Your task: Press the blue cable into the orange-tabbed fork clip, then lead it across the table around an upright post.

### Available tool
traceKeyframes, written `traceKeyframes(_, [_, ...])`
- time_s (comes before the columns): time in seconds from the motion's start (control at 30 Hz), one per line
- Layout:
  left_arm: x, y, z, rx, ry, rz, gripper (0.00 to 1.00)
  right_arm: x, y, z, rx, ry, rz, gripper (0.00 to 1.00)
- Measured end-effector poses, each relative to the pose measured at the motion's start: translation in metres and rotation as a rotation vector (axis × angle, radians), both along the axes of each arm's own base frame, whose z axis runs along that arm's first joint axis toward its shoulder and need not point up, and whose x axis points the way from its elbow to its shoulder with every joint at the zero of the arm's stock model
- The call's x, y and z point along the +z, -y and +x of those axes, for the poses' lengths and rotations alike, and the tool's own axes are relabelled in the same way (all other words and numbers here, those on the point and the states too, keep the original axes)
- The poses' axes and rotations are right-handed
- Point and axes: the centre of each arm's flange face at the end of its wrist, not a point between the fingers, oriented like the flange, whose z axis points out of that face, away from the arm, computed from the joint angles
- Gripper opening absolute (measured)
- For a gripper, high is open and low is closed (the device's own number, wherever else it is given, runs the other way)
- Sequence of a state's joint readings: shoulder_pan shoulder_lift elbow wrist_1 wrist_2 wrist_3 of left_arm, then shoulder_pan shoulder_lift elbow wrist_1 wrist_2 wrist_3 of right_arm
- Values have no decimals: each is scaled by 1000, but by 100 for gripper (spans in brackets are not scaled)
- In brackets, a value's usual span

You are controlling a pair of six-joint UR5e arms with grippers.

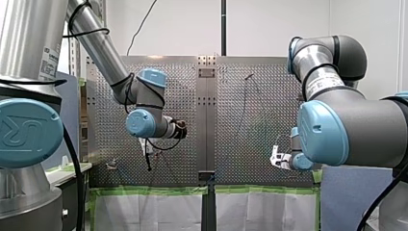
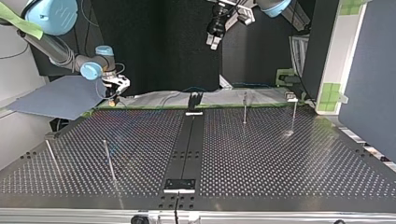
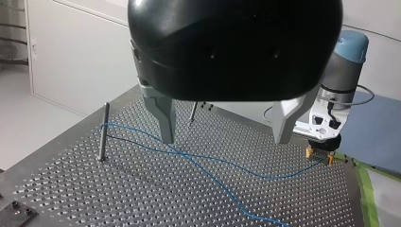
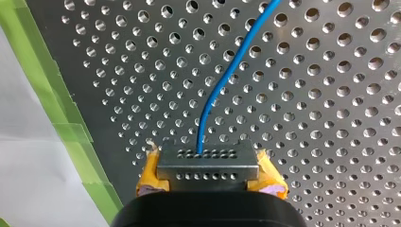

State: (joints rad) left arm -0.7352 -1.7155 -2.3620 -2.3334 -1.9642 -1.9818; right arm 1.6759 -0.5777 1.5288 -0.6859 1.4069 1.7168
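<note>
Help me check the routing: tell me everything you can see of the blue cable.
The blue cable is thin and slack, lying on the perforated table. It loops around an upright metal post. Its two strands then cross, one curving to my right tool, where it meets a small metal block, the other leaving the left wrist view.

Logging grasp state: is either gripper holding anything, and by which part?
My right gripper, yellow-padded, holds the small metal block on the thin blue cable, apparently near one end. My left gripper, metal-fingered, is open above the perforated metal table, holding nothing.
</note>
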Motion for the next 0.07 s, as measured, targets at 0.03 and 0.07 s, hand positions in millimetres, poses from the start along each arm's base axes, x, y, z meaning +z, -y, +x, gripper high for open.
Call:
traceKeyframes(0.03, [0,0,0,0,0,0,100,0,0,0,0,0,0,0])
traceKeyframes(0.07, [0,0,0,0,0,0,100,0,0,0,0,0,0,0])
